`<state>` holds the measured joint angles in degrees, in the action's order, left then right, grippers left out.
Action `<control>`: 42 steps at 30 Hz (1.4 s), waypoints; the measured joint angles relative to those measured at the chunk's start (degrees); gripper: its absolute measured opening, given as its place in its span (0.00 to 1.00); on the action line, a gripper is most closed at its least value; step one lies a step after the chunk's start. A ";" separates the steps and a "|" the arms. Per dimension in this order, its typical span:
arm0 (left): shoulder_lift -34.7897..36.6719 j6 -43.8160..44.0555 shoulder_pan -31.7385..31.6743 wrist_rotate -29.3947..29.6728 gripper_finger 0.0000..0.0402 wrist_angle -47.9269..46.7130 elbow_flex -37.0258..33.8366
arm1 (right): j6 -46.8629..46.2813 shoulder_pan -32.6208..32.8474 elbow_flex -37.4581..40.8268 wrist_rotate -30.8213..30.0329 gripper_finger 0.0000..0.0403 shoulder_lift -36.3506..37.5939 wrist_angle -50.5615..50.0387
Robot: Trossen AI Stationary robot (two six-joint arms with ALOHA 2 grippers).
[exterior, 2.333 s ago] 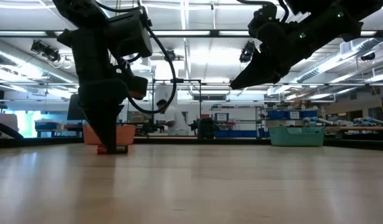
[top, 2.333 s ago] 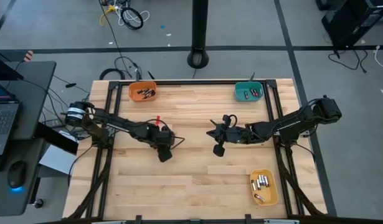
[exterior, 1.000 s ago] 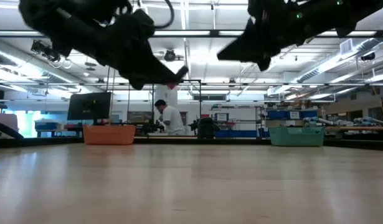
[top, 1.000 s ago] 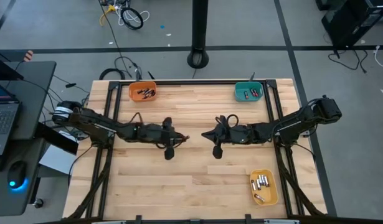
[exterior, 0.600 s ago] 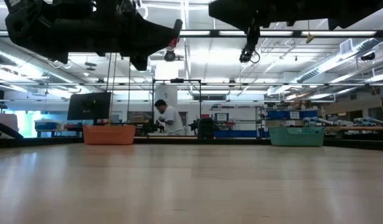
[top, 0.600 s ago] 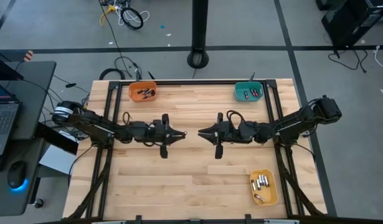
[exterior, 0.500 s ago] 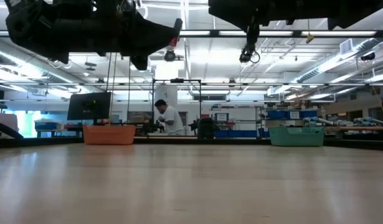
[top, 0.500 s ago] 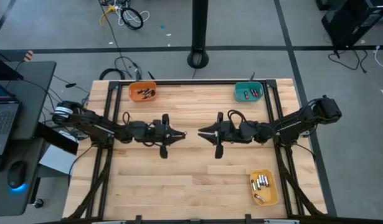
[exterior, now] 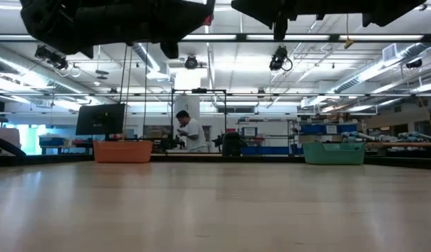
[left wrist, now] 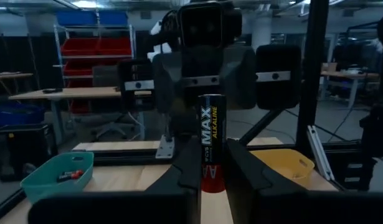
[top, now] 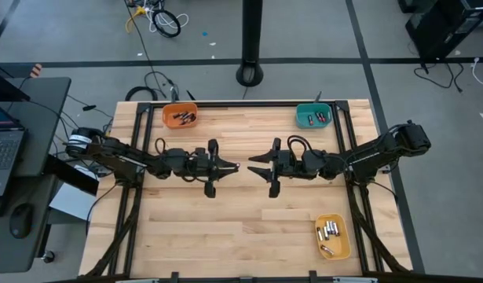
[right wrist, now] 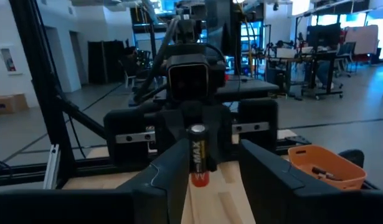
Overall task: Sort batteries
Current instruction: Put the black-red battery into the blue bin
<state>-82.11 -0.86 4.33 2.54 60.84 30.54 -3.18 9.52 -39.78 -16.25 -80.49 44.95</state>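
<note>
Both arms are raised over the middle of the surface, facing each other tip to tip, which reads as a handover set-up. The left hand pinches one battery, a black cell with a red end and "MAX ALKALINE" print, standing upright between its fingers. Holding it high and endwise looks meant to leave the free end exposed for the other arm to take.

The right hand is part open, its fingers a little apart, and sits just beside the left hand's tips. In the right wrist view the battery shows between those open fingers, apparently not touched yet; whether there is contact is hard to tell.

In the low view both arms hang along the top edge, well above the wood.

The other batteries are already binned: dark ones in the orange bin at the far left, a few in the teal bin at the far right, silvery ones in the yellow bin near the right front corner. A person stands far behind.
</note>
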 joint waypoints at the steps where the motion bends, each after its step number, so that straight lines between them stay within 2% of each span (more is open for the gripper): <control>1: 0.00 -0.02 -0.36 -0.81 0.12 -0.77 0.70 | 0.14 0.00 -0.24 0.12 0.37 0.00 -0.04; 8: 0.02 -0.58 -2.59 -4.03 0.12 -6.17 6.18 | 0.41 0.00 -1.70 1.92 0.37 0.00 -0.05; 17: -0.19 -1.72 -3.61 -5.83 0.12 -9.82 9.54 | 1.84 -0.49 -1.74 1.98 0.36 0.00 0.26; 26: -3.41 -2.01 -3.59 -5.90 0.12 -9.20 11.52 | 3.07 -0.81 -1.74 2.01 0.29 0.00 0.90; 33: -3.55 -2.08 -3.59 -5.87 0.12 -8.98 11.54 | 4.58 -0.83 -1.74 2.01 0.17 0.00 0.90; 42: -3.54 -2.08 -3.59 -5.85 0.12 -8.70 11.54 | 4.89 -0.83 -1.74 1.96 0.17 0.02 0.90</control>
<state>-85.65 -2.95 0.73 -3.30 52.14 42.09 1.72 8.69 -41.52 -14.28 -80.47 45.84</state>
